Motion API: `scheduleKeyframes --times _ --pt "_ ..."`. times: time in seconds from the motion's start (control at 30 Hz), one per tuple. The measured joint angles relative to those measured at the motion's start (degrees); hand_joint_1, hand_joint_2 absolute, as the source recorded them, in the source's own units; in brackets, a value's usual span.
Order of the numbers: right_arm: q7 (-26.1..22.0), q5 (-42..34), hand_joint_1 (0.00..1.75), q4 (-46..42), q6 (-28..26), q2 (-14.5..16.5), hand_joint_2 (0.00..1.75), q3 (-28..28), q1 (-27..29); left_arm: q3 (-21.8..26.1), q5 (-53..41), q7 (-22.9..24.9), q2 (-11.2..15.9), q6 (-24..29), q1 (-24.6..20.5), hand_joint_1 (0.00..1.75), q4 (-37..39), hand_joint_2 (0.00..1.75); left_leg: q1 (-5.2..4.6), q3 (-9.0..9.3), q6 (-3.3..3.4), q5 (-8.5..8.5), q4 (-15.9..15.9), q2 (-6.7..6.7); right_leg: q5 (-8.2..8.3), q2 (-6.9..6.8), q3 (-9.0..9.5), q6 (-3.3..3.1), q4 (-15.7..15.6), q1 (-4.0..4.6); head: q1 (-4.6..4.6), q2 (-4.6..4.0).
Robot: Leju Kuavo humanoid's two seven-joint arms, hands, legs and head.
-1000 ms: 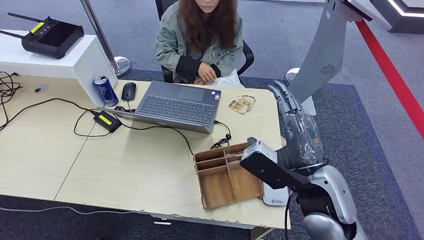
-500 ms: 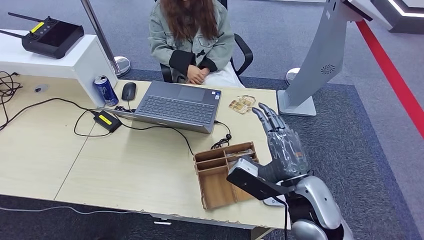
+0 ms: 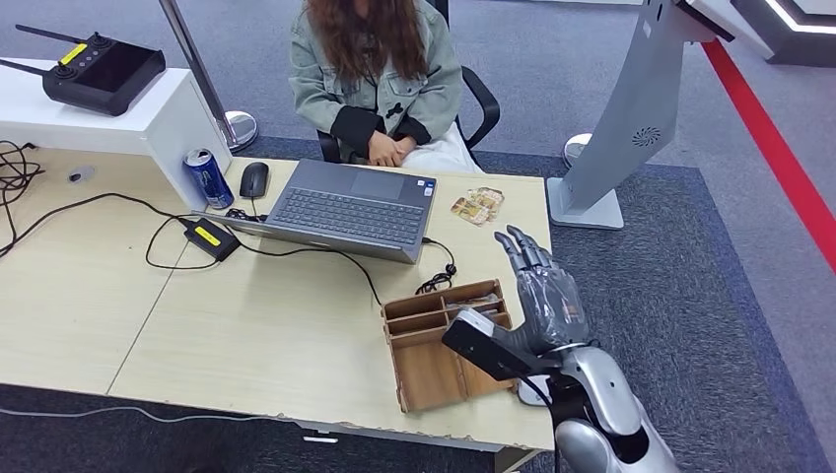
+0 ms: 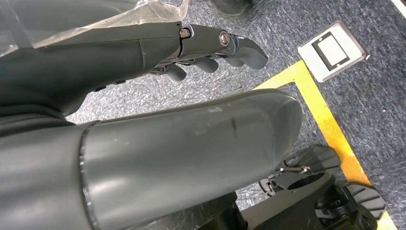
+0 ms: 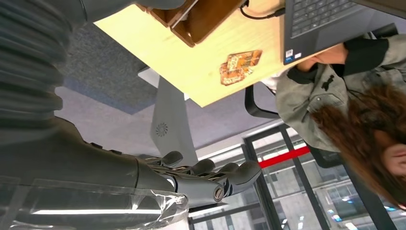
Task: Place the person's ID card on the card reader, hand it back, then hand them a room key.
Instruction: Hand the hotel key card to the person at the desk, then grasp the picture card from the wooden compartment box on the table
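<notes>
Two hands were yours to read at that moment. Your right hand [image 3: 540, 286] was raised over the near right part of the table [image 3: 246, 335], fingers straight and slightly apart, holding nothing; from its wrist camera you saw those same fingers [image 5: 210, 175] extended and bare. Your left hand [image 4: 143, 43] hung low over grey carpet beside a yellow floor line [image 4: 325, 120], fingers loosely stretched out with nothing in them.

Just left of the right hand sat the wooden compartment tray [image 3: 439, 345], and the white card reader [image 3: 533, 392] peeked out at the tray's right near corner, mostly hidden by your forearm. You could not tell whether a card lay on it.

Farther off, near the table's far right edge, a small cluster of tan patterned cards [image 3: 477, 205] lay flat, well apart from your hand; you could not tell which of them was an ID or a key. An open laptop [image 3: 350, 209] stood left of the cards. Beyond the table, the seated person [image 3: 380, 79] held both hands together in the lap.
</notes>
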Motion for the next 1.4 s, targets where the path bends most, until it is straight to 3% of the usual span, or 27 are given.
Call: scheduleKeyframes --times 1.03,1.4 --pt "-2.47 -0.02 0.0 11.65 -3.61 3.92 1.75 -0.66 -0.09 0.02 0.17 0.86 -0.02 0.31 0.01 0.0 0.0 0.0 0.0 0.0 0.0 0.0 0.0 0.0 0.0 0.0 0.0 0.0 0.0 0.0 -0.01 0.0" --pt "-2.82 0.2 0.22 13.62 -4.28 4.82 1.75 -0.69 -0.63 0.02 0.15 0.92 -0.02 0.44 0.02 0.0 0.0 0.0 0.0 0.01 0.0 0.0 0.0 0.01 0.0 0.0 0.0 0.0 0.0 0.0 0.0 0.0"
